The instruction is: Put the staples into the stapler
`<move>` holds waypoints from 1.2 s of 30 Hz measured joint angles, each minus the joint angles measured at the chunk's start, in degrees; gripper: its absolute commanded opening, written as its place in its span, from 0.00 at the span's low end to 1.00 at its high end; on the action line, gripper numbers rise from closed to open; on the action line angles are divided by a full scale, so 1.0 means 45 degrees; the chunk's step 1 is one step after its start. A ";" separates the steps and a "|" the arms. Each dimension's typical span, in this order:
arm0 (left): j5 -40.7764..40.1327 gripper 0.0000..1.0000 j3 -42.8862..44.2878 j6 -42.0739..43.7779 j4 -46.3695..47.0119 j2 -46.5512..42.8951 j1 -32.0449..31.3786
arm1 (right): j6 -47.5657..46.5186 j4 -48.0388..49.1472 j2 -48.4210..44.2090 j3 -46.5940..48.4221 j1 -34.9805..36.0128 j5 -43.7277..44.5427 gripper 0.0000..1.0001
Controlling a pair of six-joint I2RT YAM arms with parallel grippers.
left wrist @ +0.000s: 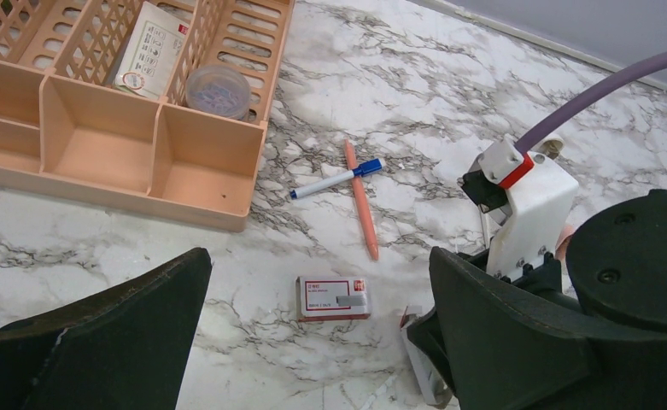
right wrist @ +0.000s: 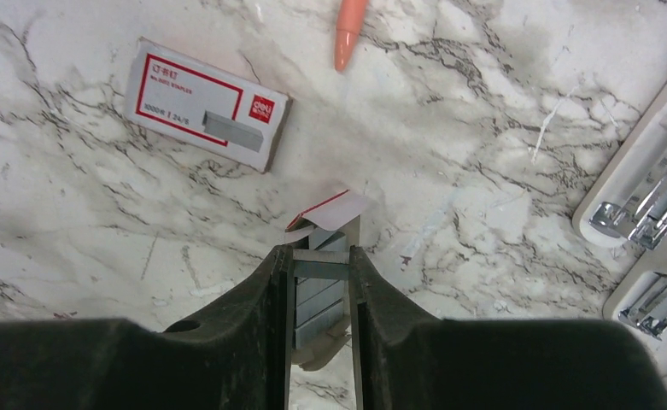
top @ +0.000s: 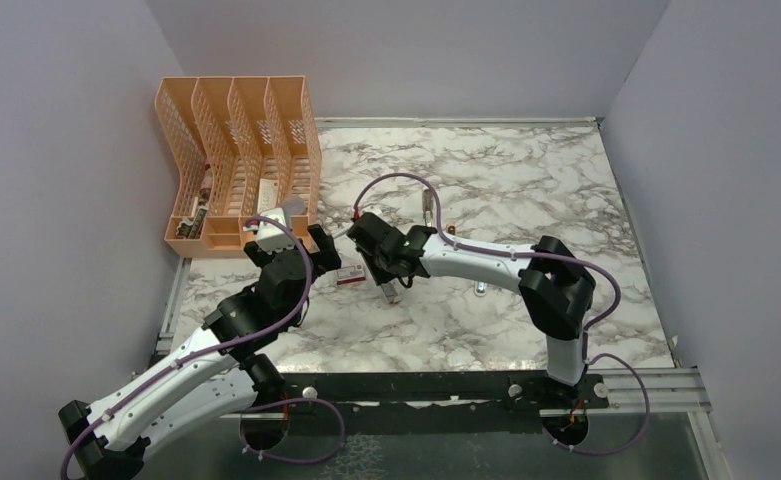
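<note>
A grey strip of staples (right wrist: 320, 266) is pinched crosswise between the tips of my right gripper (right wrist: 321, 260), which is shut on it. Just under it lies the open inner tray (right wrist: 317, 303) with more grey strips. The red-and-white staple box (right wrist: 206, 104) lies flat up-left of the fingers; it also shows as the box (left wrist: 332, 297) and the box (top: 349, 277). The white stapler (right wrist: 641, 192) lies opened at the right edge, silver inner parts showing. My left gripper (left wrist: 319, 256) hovers open over the box, holding nothing. In the top view the right gripper (top: 388, 290) points down beside the box.
An orange desk organiser (top: 236, 165) stands at the back left, holding a card and a round container (left wrist: 217, 88). An orange pen (left wrist: 360, 201) lies crossed with a blue-capped pen (left wrist: 334, 181) on the marble table (top: 526, 190). Grey walls enclose the table.
</note>
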 measured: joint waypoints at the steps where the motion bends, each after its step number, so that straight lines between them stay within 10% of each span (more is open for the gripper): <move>1: 0.0000 0.99 0.0000 -0.0005 0.0000 0.0000 0.0000 | 0.0000 0.0000 -0.0102 -0.0146 0.0000 0.0000 0.29; 36: 0.0005 0.99 0.0000 0.0000 -0.0005 -0.0044 0.0000 | 0.0588 -0.1438 -0.2045 -0.3682 -0.0005 0.0015 0.30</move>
